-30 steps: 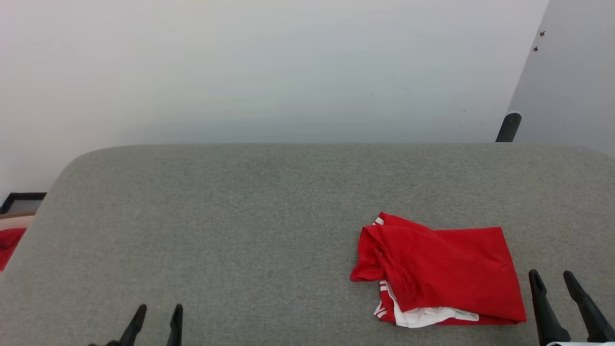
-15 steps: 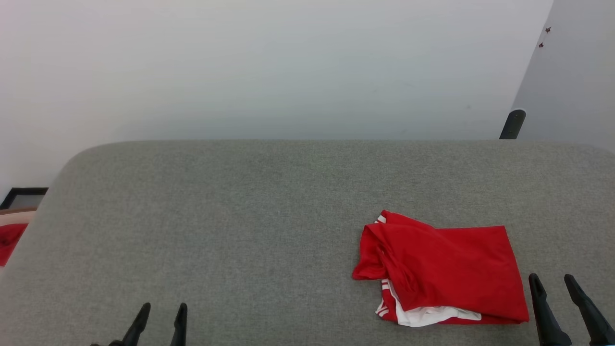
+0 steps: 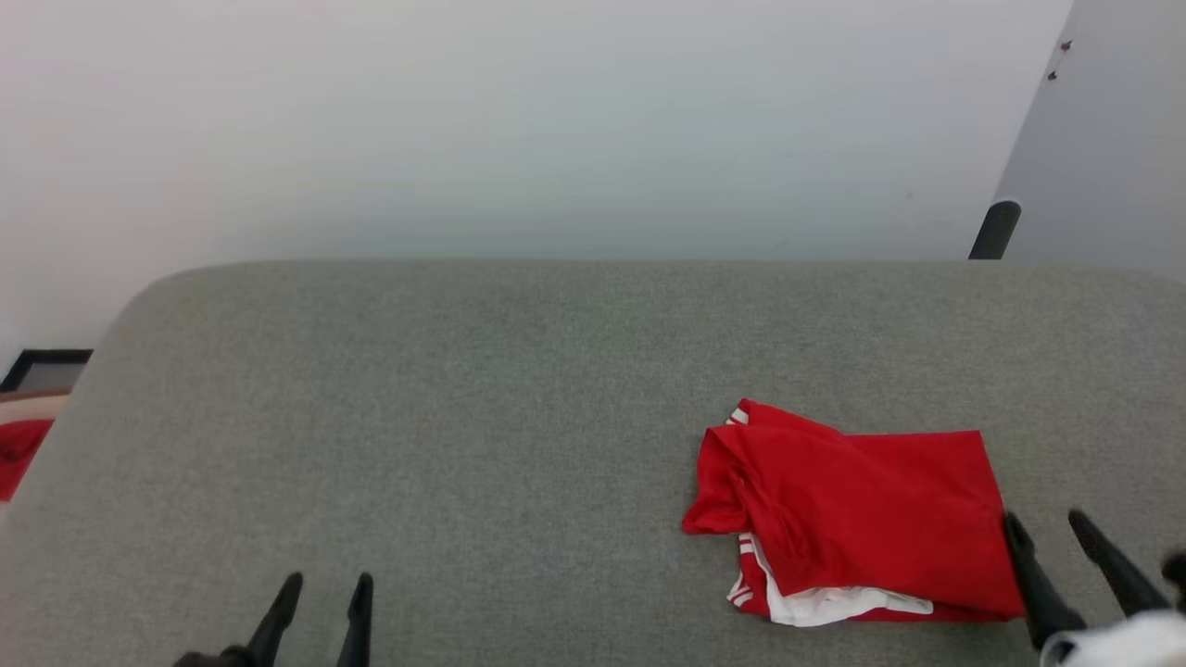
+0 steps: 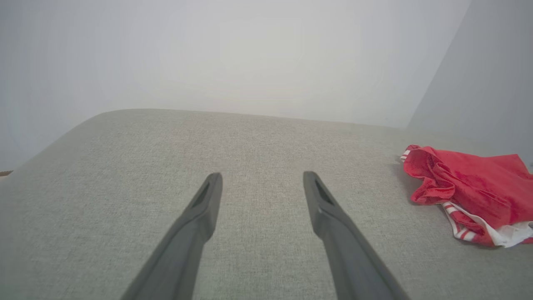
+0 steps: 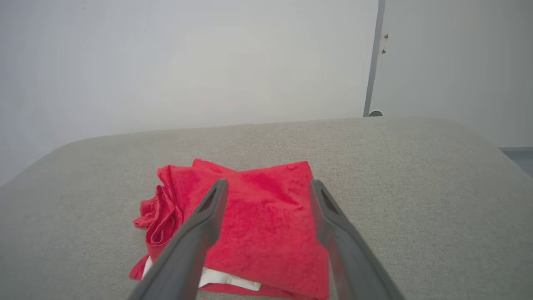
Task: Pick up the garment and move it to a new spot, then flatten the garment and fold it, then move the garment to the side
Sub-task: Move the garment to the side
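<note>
Garment [image 3: 862, 519]: folded red knit, white hem.
Surface [image 3: 463, 417]: grey weave, rounded corner.
Left gripper [image 3: 329, 579]: fingers apart.
Right gripper [image 3: 1045, 517]: fingers apart, not touching cloth.

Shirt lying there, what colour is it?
The folded shirt is red with white, striped trim; head view best.

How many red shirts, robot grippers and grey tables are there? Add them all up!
Red shirt: 1
Grippers: 2 (left gripper, right gripper)
Grey table: 1
Total: 4
</note>
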You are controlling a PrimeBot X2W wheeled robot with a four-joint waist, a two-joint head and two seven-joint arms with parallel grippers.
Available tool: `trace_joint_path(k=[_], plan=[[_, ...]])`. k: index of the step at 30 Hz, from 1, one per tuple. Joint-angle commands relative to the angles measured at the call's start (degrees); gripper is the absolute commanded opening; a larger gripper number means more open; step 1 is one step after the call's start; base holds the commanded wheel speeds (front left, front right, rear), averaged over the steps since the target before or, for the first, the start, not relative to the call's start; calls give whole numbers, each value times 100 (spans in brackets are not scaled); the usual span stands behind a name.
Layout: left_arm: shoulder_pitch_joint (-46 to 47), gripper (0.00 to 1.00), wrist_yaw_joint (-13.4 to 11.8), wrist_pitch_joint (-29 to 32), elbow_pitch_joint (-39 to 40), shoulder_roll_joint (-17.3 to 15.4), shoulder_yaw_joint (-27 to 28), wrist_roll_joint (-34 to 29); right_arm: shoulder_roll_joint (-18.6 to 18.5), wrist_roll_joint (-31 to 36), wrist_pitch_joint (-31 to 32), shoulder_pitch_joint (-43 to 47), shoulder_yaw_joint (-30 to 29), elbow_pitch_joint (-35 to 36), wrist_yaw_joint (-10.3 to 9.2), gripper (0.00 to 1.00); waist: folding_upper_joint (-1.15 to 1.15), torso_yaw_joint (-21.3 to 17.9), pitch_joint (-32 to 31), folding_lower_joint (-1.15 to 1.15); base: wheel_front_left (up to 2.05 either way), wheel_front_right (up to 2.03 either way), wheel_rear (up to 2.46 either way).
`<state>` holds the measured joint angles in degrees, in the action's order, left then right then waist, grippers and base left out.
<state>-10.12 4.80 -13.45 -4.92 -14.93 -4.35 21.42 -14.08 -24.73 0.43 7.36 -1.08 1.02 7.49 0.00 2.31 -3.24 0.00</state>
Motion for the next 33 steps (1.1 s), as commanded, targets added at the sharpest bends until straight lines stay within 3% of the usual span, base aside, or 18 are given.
trace_joint_path(k=[1, 7, 17, 26, 33], plan=[[118, 100, -6, -16, -12, 14, -19, 30, -156, -30, 382, -270, 96, -14, -1, 100, 0, 27, 77, 0, 0, 0, 0], [335, 100, 75, -69, -115, 17, -98, 95, -863, -295, 2065, -1149, 413, -69, -2, 100, 0, 107, 320, 0, 0, 0, 0], [848, 100, 205, -144, -323, -112, -153, 237, -1074, -556, 5138, -2042, 198, -541, -2, 100, 0, 283, 979, 0, 0, 0, 0], [1230, 100, 257, -174, -421, -136, -193, 350, -739, -27, 5710, -2416, -319, -834, -2, 100, 0, 430, 1515, 0, 0, 0, 0], [1477, 100, 269, -173, -374, -140, -174, 392, -419, 300, 5668, -2539, -497, -1094, -2, 100, 0, 466, 1906, 0, 0, 0, 0]])
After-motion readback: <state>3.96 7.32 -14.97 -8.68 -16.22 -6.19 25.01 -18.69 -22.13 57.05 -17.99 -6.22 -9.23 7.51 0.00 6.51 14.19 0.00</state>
